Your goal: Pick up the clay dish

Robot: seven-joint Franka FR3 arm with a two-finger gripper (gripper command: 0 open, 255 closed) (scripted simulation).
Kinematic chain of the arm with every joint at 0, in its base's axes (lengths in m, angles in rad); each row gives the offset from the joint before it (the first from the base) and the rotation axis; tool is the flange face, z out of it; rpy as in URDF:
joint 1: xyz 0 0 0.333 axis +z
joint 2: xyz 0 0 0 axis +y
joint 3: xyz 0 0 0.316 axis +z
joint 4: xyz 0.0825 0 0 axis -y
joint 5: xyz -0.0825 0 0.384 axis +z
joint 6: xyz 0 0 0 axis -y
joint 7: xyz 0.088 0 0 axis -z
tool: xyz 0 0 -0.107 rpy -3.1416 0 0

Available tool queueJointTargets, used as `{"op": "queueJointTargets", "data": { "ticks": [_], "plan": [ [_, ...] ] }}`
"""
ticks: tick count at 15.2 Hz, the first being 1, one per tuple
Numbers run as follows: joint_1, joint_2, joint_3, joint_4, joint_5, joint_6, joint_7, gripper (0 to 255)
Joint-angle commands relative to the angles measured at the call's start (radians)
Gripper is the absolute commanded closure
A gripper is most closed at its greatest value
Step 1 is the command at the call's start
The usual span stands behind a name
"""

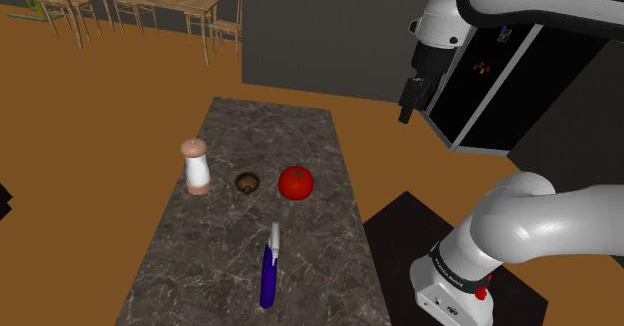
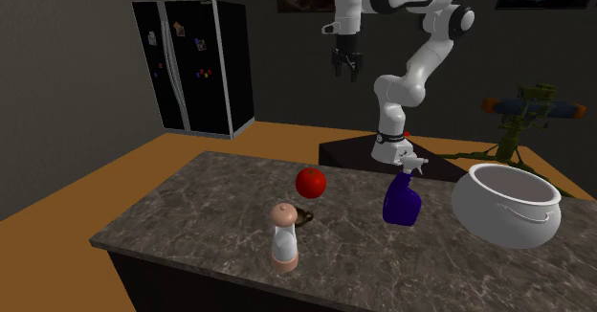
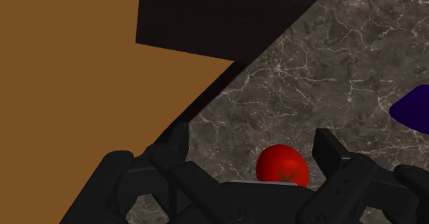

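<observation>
While the hand (image 1: 408,102) hangs high beyond the desk's (image 1: 300,144) far edge, fingers apart and empty, the small brown clay dish (image 1: 247,182) sits between the shaker (image 1: 196,166) and the tomato (image 1: 295,182). Best play: swing over, centre past the tomato, then drop straight so the fingers straddle the rim. The wrist view looks down on the tomato. The second exterior view adds a big white bowl (image 2: 505,205) beyond the shoulder view's frame.

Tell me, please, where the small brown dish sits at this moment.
In the shoulder view the brown dish sits between the pink-capped shaker on its left and the red tomato on its right.
</observation>
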Motion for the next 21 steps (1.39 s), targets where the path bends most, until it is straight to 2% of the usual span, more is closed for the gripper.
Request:
{"op": "queueJointTargets", "data": {
  "ticks": [1,12,17,21],
  "plan": [
    [0.0,0.0,0.0,0.0,0.0,0.0,0.0,0],
    [0.018,0.288,0.163,-0.036,0.107,0.317,0.227,0],
    [0.017,0.466,0.23,0.005,0.116,0.452,0.331,0],
    [0.014,0.623,0.274,0.064,0.097,0.547,0.421,0]
  ]
}}
